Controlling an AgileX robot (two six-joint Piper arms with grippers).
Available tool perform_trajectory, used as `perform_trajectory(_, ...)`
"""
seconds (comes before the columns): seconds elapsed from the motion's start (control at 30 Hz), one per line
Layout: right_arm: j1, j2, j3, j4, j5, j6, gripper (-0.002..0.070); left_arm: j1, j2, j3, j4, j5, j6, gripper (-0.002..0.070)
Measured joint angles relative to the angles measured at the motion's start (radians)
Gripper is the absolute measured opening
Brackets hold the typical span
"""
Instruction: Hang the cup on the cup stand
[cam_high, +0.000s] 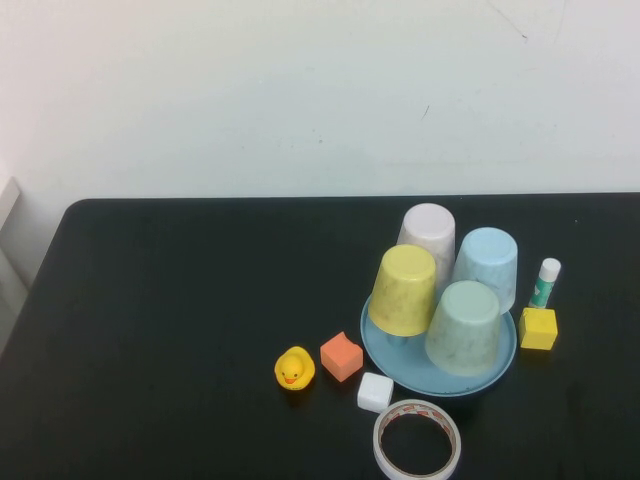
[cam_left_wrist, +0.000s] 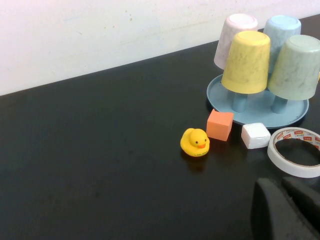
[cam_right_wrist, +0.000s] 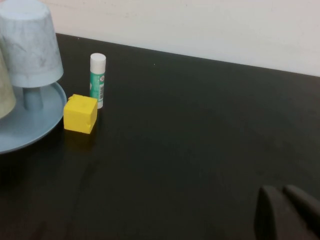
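The mint-green cup (cam_high: 463, 326) sat inverted on a peg of the cup stand (cam_high: 395, 362), well ahead of the left gripper (cam_left_wrist: 285, 210) and right gripper (cam_right_wrist: 285, 212), both empty, pulled back, seemingly closed; hanging looked finished.

1. My high camera looks down from my side at the table (cam_high: 180, 330) and the far wall.
2. My left wrist camera sits low over my left pincer (cam_left_wrist: 285, 210), facing the stand (cam_left_wrist: 257, 107) from its left.
3. My right wrist camera, low over my right pincer (cam_right_wrist: 285, 212), shares that stand's (cam_right_wrist: 30, 127) right edge.
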Motion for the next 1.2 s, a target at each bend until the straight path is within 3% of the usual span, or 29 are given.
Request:
perform_trajectory(0.5, 0.000, 0.000, 0.000, 0.000, 0.001, 0.000, -0.0001, 0.000, 0.000, 0.010, 0.004, -0.008, 0.000, 0.0000)
perform_trajectory(0.6, 0.000, 0.000, 0.000, 0.000, 0.001, 0.000, -0.0001, 0.015, 0.000, 0.041, 0.088, -0.063, 0.000, -0.0001)
perform_trajectory(0.83, 0.000, 0.000, 0.000, 0.000, 0.002, 0.000, -0.0001, 0.243, 0.000, 0.110, 0.155, -0.262, -0.004, -0.0001)
perform_trajectory(1.0, 0.000, 0.000, 0.000, 0.000, 0.002, 0.000, -0.0001, 0.406, 0.000, 0.185, 0.133, -0.332, -0.004, -0.0001)
perform_trajectory(1.2, 0.000, 0.000, 0.000, 0.000, 0.002, 0.000, -0.0001, 0.484, 0.000, 0.262, 0.048, -0.381, 0.002, -0.0001)
